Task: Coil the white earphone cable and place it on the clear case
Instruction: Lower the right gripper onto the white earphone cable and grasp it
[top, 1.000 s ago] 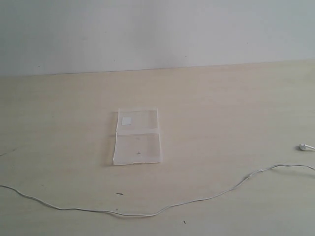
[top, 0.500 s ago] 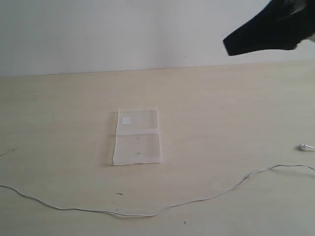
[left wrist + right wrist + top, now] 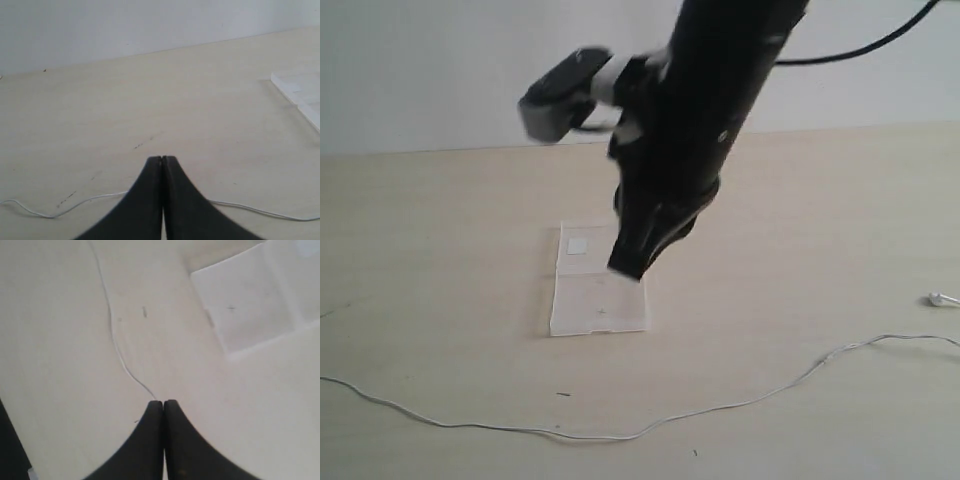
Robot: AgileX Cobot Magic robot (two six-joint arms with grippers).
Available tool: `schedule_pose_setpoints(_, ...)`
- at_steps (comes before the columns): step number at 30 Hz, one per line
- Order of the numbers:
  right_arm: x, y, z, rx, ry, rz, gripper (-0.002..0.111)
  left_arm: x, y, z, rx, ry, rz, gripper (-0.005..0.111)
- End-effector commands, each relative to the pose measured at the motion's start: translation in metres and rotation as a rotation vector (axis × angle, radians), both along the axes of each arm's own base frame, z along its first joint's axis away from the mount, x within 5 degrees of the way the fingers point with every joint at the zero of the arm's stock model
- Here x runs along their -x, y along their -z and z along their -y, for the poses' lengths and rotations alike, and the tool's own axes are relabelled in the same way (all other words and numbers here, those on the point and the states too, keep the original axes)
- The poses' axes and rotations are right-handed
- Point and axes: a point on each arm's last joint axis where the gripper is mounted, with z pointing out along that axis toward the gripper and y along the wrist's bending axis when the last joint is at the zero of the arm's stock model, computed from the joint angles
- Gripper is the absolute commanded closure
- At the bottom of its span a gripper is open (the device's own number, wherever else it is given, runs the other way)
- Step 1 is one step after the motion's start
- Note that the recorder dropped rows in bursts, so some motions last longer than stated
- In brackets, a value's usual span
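Pale wooden table [image 3: 820, 200]: the white earphone cable [image 3: 620, 437] stretches side to side, uncoiled, nearside of the clear case [image 3: 590, 305]. The right gripper [image 3: 625, 268], pinched together and empty, hovers over the case. The left gripper [image 3: 162, 159] is likewise closed.

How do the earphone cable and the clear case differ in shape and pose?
The cable is a thin white line, uncoiled and wandering; the case is a flat see-through rectangle of two panels. Nothing covers the cable in the exterior view; the right gripper hides part of the case there. Both lie on the table, apart, unheld.
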Motion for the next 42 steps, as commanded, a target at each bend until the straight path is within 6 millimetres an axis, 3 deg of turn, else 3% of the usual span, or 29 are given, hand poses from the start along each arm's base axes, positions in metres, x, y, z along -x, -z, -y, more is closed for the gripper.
schedule_pose_setpoints(1, 0.009, 0.038, -0.030, 0.095, -0.085, -0.053, 0.099, 0.000, -0.001, 0.000, 0.008, 0.002, 0.014, 0.107)
schedule_pose_setpoints(4, 0.018, 0.071, -0.049, 0.169, -0.182, -0.087, 0.079, 0.000, -0.001, 0.000, 0.008, 0.002, 0.014, 0.107)
schedule_pose_setpoints(9, 0.031, 0.104, -0.069, 0.255, -0.312, -0.070, 0.064, 0.000, -0.001, 0.000, 0.008, 0.002, 0.014, 0.107)
schedule_pose_setpoints(15, 0.028, 0.127, -0.092, 0.163, -0.281, 0.038, 0.063, 0.000, -0.001, 0.000, 0.008, 0.002, 0.014, 0.107)
schedule_pose_setpoints(25, 0.026, 0.156, -0.095, 0.199, -0.253, 0.000, 0.063, 0.000, -0.001, 0.000, 0.008, 0.002, 0.014, 0.107)
schedule_pose_setpoints(42, 0.026, 0.181, -0.100, 0.182, -0.208, -0.044, 0.063, 0.000, -0.001, 0.000, 0.008, 0.002, 0.014, 0.107)
